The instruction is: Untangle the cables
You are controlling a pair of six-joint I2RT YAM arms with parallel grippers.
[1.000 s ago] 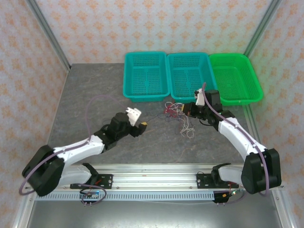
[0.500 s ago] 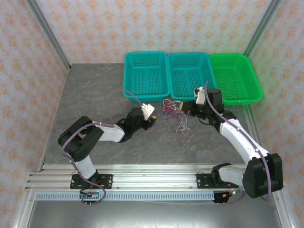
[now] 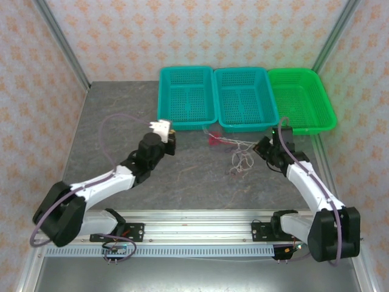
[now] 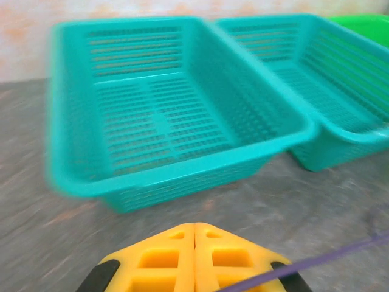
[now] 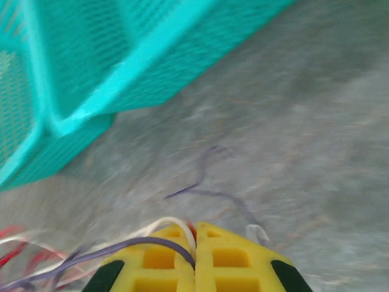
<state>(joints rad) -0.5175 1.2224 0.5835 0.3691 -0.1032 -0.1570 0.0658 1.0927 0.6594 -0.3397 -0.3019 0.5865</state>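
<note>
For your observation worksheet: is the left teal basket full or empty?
Empty: the left teal basket shows a bare slatted floor, nothing lying in it.

Yellow fingers (image 4: 228, 246) pressed together (blurred), thin purplish wire (image 4: 328, 255) perhaps pinched, teal basket (image 4: 182, 173) ahead.

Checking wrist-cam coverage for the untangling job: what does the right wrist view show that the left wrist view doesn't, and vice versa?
Right wrist: a white wire and a red wire coming out at the seam of the shut right gripper, a purplish strand over its finger, and a loose strand on the table.
Left wrist: two teal baskets, a green basket edge, and one thin purplish wire crossing the shut left gripper; I cannot tell whether it is pinched.
Both: closed yellow fingers, teal basket wall, grey table.
</note>
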